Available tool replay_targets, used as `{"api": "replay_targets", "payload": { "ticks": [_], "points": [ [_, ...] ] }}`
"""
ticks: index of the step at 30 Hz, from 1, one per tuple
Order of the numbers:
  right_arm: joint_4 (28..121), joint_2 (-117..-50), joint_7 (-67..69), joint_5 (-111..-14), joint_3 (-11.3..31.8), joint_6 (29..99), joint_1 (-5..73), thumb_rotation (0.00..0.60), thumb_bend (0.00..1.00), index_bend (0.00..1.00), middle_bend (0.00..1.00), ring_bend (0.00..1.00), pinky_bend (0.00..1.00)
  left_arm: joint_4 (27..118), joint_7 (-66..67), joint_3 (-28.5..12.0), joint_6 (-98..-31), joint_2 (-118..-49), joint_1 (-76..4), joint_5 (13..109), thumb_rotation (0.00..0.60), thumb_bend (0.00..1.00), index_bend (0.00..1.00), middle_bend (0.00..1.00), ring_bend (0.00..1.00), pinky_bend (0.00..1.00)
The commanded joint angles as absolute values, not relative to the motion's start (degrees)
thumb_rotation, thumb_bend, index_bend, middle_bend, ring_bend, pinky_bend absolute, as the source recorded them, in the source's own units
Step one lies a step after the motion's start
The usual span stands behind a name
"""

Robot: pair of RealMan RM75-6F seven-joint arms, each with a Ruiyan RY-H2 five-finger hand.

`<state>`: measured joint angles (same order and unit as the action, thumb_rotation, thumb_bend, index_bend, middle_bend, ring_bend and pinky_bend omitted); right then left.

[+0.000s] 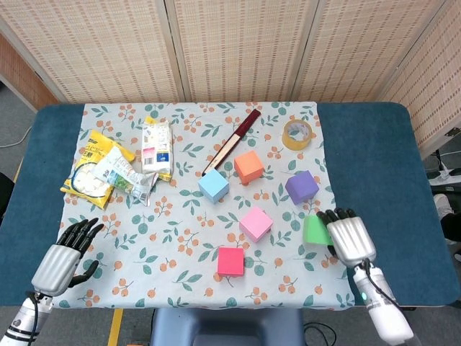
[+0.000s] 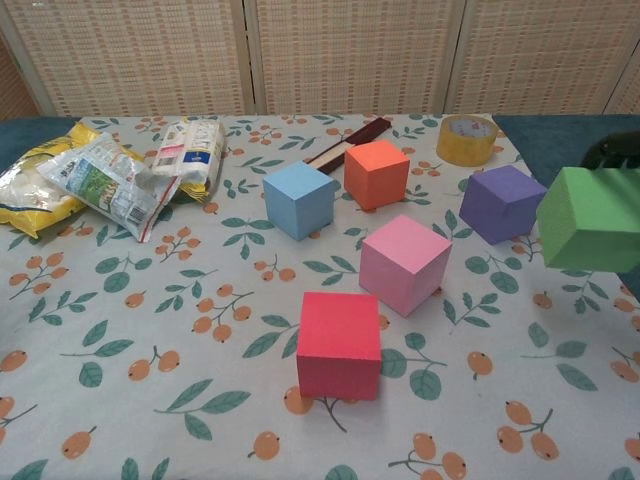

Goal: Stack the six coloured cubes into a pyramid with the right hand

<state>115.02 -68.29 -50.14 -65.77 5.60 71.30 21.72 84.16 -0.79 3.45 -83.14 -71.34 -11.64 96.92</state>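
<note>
Head view: right hand grips green cube, lower right; purple cube just above; left hand released; snack-packet print unreadable.

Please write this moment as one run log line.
right hand: holds green cube, lifted | left hand: open, idle | stack: not started

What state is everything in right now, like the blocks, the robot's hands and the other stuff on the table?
Green cube: held off the cloth by the right hand.
Right hand: grips the green cube.
Left hand: holds nothing, fingers apart.
Red cube: on the cloth, unstacked.
Pink cube: on the cloth, unstacked.
Blue cube: on the cloth, unstacked.
Orange cube: on the cloth, unstacked.
Purple cube: on the cloth, unstacked.
Tape roll: lying flat.
Snack bags: piled, crumpled.
</note>
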Motion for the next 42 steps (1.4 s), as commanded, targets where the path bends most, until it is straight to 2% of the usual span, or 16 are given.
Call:
{"api": "replay_targets", "payload": {
  "ticks": [1, 6, 14, 18, 23, 26, 29, 36, 42],
  "points": [
    [107.7, -71.1, -51.7, -64.2, 9.1, 68.0, 27.0, 0.6, 0.18, 0.65, 0.28, 0.23, 0.31, 83.9, -0.1, 3.1, -82.4, -71.8, -11.9, 96.2, 0.6, 0.41, 0.0, 0.0, 0.0, 0.12],
    [99.8, -75.1, -49.0, -67.0, 9.8, 63.9, 31.5, 0.6, 0.18, 0.68, 0.28, 0.24, 0.34, 83.1, 0.9, 2.5, -80.9, -72.6, -12.3, 94.6, 0.6, 0.41, 0.0, 0.0, 0.0, 0.12],
    [95.9, -75.8, -42.7, -72.0, 7.3, 61.1, 33.1, 0.6, 0.18, 0.69, 0.28, 0.24, 0.34, 82.0, 1.3, 1.2, -79.5, -73.3, -12.9, 92.3, 0.6, 0.41, 0.0, 0.0, 0.0, 0.12],
    [98.2, -74.2, -40.9, -73.0, 5.5, 60.8, 32.4, 0.6, 0.18, 0.69, 0.28, 0.24, 0.34, 81.8, 1.3, 0.9, -78.8, -73.3, -13.0, 91.2, 0.6, 0.41, 0.0, 0.0, 0.0, 0.12],
    [104.1, -69.4, -39.3, -76.4, 1.1, 63.0, 29.1, 0.6, 0.18, 0.69, 0.28, 0.24, 0.34, 81.7, 0.9, 0.6, -78.7, -73.2, -13.2, 90.9, 0.6, 0.41, 0.0, 0.0, 0.0, 0.12],
    [109.9, -66.6, -38.3, -74.6, -0.7, 62.2, 27.9, 0.6, 0.18, 0.69, 0.28, 0.24, 0.34, 81.6, 0.5, 0.6, -78.3, -73.2, -13.4, 90.7, 0.6, 0.41, 0.0, 0.0, 0.0, 0.12],
    [114.1, -66.5, -39.3, -71.5, -1.3, 61.9, 27.3, 0.6, 0.18, 0.69, 0.28, 0.24, 0.34, 81.6, 0.2, 0.7, -77.9, -73.3, -13.7, 90.9, 0.6, 0.41, 0.0, 0.0, 0.0, 0.12],
    [118.4, -73.6, -50.0, -61.5, -1.8, 64.8, 27.6, 0.6, 0.18, 0.69, 0.28, 0.24, 0.34, 81.3, -1.7, 1.0, -77.5, -73.0, -14.2, 91.4, 0.6, 0.41, 0.0, 0.0, 0.0, 0.12],
    [120.1, -79.0, -52.7, -55.3, -1.3, 66.5, 28.6, 0.6, 0.18, 0.69, 0.28, 0.24, 0.34, 81.0, -3.6, 1.1, -77.5, -72.4, -14.3, 91.5, 0.6, 0.41, 0.0, 0.0, 0.0, 0.12]
  ]
}}
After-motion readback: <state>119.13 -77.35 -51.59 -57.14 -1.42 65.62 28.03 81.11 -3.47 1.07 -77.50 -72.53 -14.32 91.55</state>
